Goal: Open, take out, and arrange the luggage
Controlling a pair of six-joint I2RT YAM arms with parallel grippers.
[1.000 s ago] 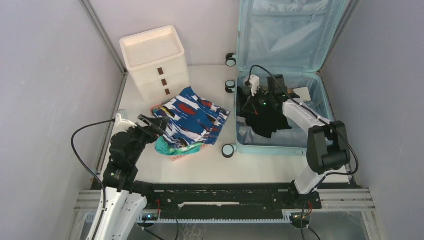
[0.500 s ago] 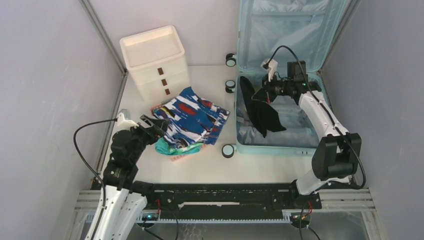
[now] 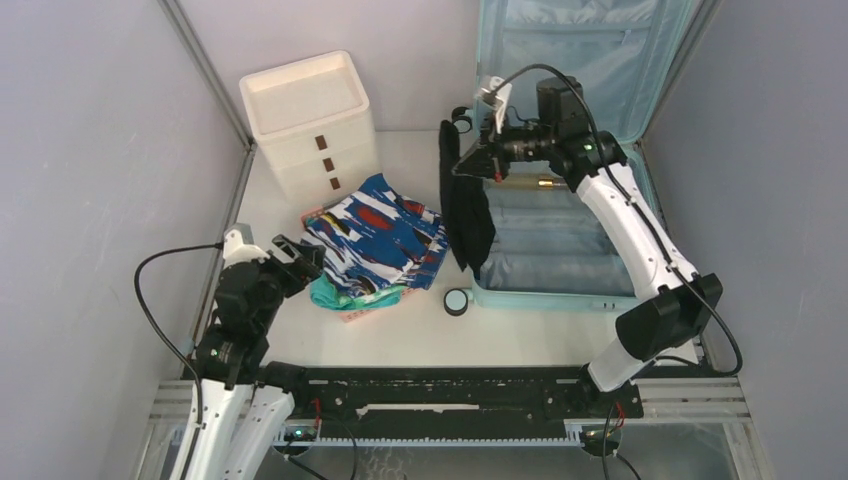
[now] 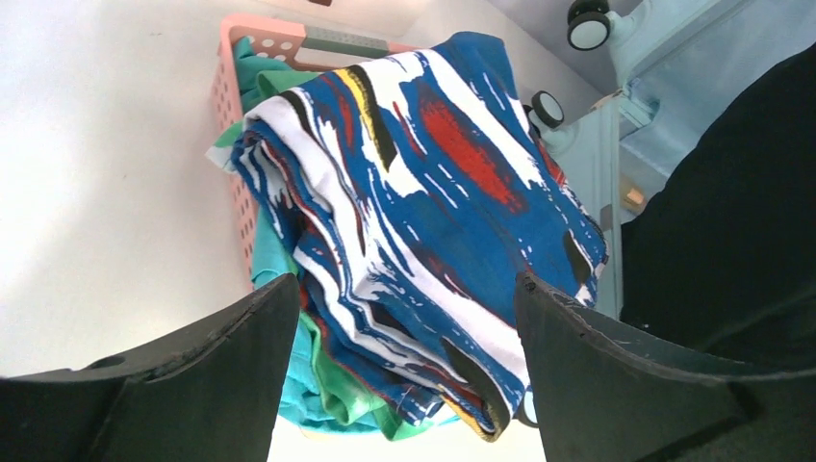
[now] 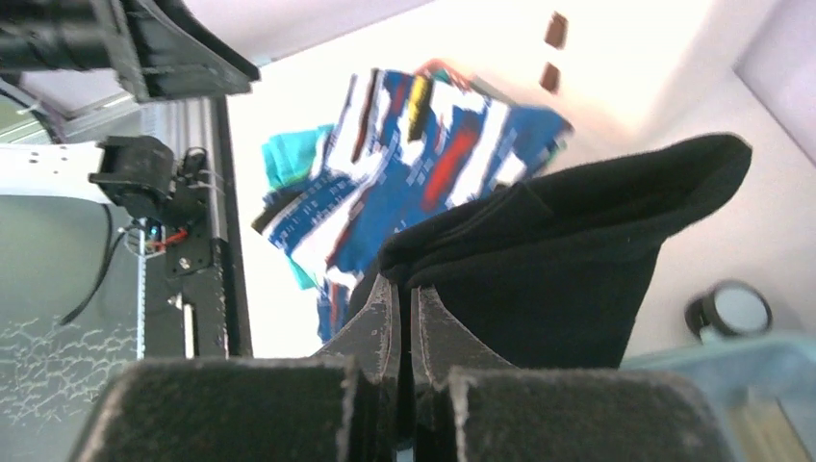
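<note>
The pale blue luggage [image 3: 560,240] lies open at the right, its lid leaning on the back wall. My right gripper [image 3: 468,165] is shut on a black garment [image 3: 467,215] and holds it hanging over the luggage's left rim; the garment also shows in the right wrist view [image 5: 568,260]. A patterned blue, white and red garment [image 3: 385,235] lies on top of a pink basket [image 4: 236,125] filled with clothes. My left gripper [image 3: 300,255] is open and empty just left of that pile; the pile shows between its fingers in the left wrist view [image 4: 404,221].
A white three-drawer box [image 3: 310,125] stands at the back left. The luggage's wheels [image 3: 456,301] stick out to the left of the shell. A small gold object [image 3: 545,183] lies inside the luggage. Grey walls close in both sides.
My right gripper has lifted the black garment out of the luggage and carried it left, up over the luggage's left rim. The left arm has drawn back slightly.
</note>
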